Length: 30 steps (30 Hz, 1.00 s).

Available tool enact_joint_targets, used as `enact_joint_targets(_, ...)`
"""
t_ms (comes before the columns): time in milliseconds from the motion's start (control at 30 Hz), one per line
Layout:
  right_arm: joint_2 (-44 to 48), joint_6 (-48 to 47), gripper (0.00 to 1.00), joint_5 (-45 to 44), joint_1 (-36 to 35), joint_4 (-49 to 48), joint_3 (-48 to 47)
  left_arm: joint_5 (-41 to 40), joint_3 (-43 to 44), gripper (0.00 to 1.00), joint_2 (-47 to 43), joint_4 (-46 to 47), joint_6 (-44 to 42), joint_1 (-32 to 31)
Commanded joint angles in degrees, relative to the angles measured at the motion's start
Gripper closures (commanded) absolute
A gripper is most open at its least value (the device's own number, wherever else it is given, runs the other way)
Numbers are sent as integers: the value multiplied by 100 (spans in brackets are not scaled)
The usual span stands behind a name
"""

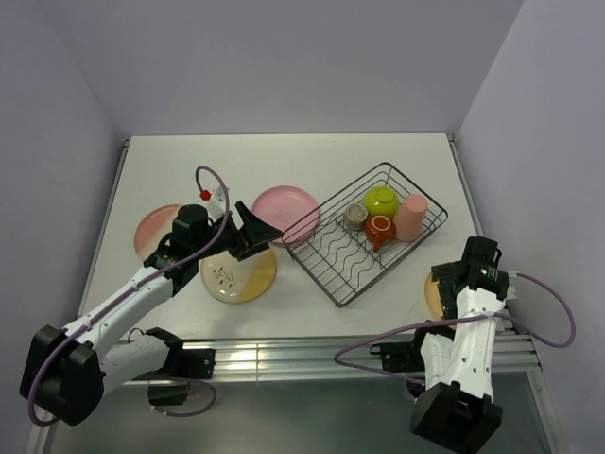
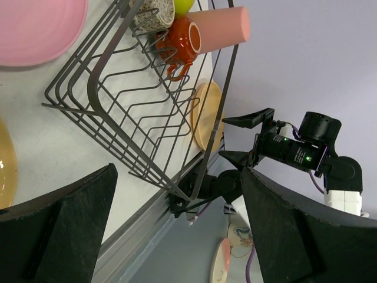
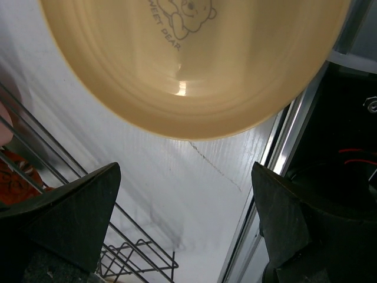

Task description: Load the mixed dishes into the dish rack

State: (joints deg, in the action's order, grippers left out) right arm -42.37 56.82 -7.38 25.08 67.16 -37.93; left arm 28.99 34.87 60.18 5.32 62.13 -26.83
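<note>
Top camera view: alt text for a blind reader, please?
A black wire dish rack on a white table holds a green bowl, a grey cup, a red mug and a pink cup. Four plates lie outside it; the left hand is open near the patterned plate.

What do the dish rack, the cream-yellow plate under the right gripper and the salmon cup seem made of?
The dish rack is thin bent metal wire with a dark, dull coating. The cream-yellow plate is glossy, with a bright glint and a printed bear: glazed ceramic or melamine, cannot tell. The salmon cup is evenly coloured and matte, no glint: likely plastic, perhaps matte-glazed ceramic.
</note>
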Motion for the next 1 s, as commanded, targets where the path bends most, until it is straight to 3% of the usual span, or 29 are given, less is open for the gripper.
enact_joint_targets(0, -131, 337, 0, -105, 102, 174, -47, 19, 11, 7, -147, 66, -157, -24)
enact_joint_targets(200, -246, 1057, 1, 263, 111, -263, 479, 89, 98, 7, -130, -5, -166, -24)
enact_joint_targets(600, -157, 2228, 3, -317, 102, -281, 699, 89, -42, 6, -95, 30, -140, -24)
enact_joint_targets(900, -474, 2465, 10, -457, 67, -774, 1051, 106, -7, 6, 63, -5, -201, -24)
enact_joint_targets(967, -483, 2510, 16, -650, 41, -792, 1051, 115, -7, 6, 99, 21, -210, -24)
